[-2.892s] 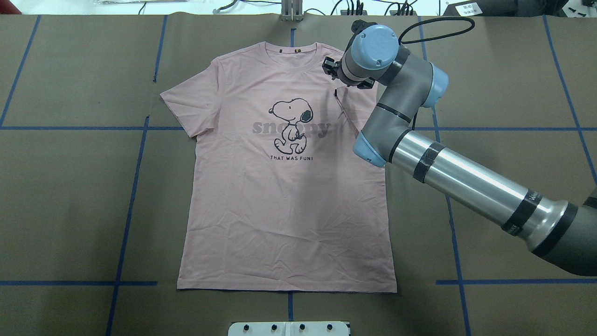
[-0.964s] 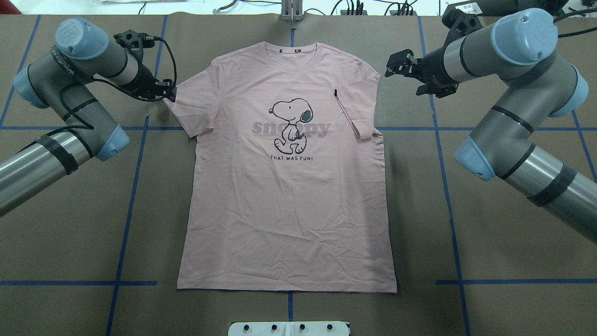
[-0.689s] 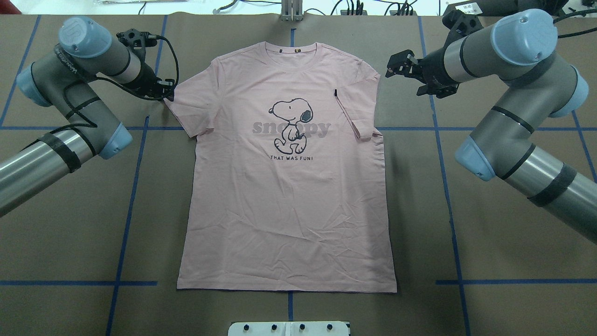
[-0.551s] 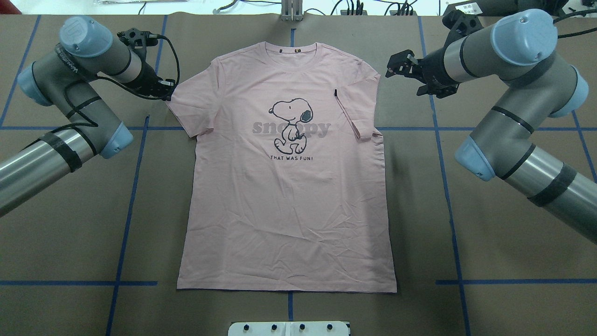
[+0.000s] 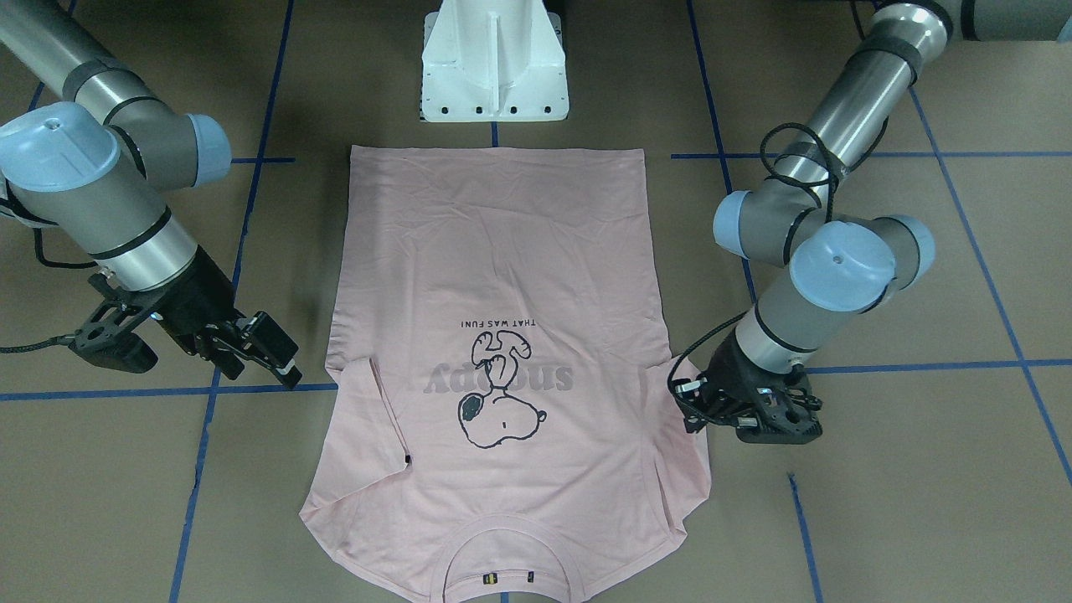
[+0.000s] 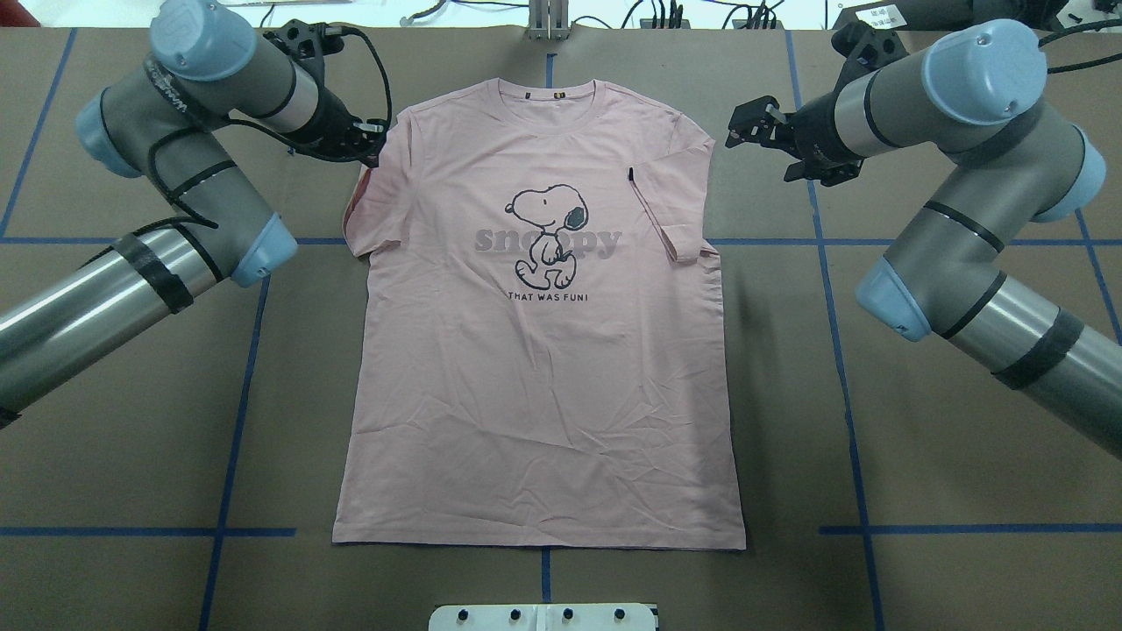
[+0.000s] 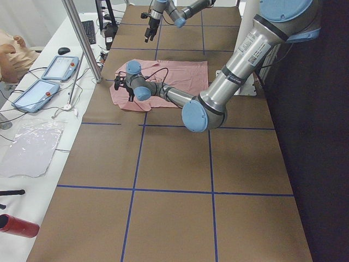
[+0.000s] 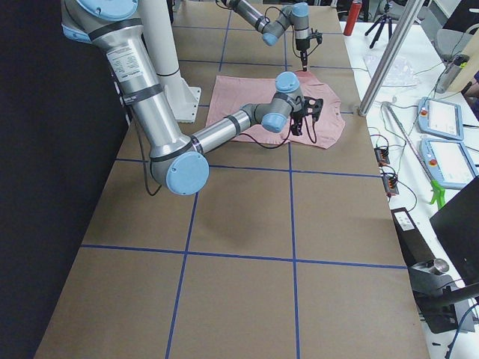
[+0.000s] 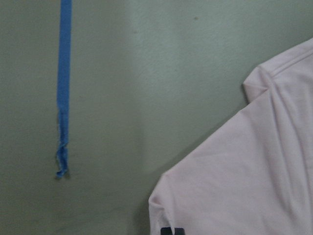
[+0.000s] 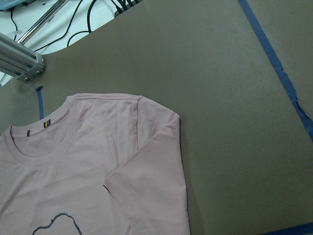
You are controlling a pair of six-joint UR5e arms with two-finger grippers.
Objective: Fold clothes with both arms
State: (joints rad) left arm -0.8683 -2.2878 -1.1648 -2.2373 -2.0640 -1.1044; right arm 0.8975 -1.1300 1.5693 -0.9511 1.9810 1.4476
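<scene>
Centred on the brown worktop [image 6: 131,491], a pale pink T-shirt [image 6: 543,394] lies flat and print up, its collar [image 6: 561,92] toward the far edge and its hem toward the robot's edge. The sleeve on the robot's right [image 6: 679,193] is already turned in over the chest. The left gripper [image 6: 368,147] sits at the other sleeve [image 6: 372,206], which is puckered and lifted off the paper; its fingers appear clamped on the sleeve's edge, though they are mostly hidden. The right gripper [image 6: 745,127] hangs just off the shirt's shoulder on its own side, fingers apart and holding nothing. The step in hand looks like folding the left sleeve inward. To do it well, carry the cloth low and straight across toward the print, hinge it along the side seam to mirror the folded sleeve, avoid dragging the body, and let go only once the sleeve lies flat.
</scene>
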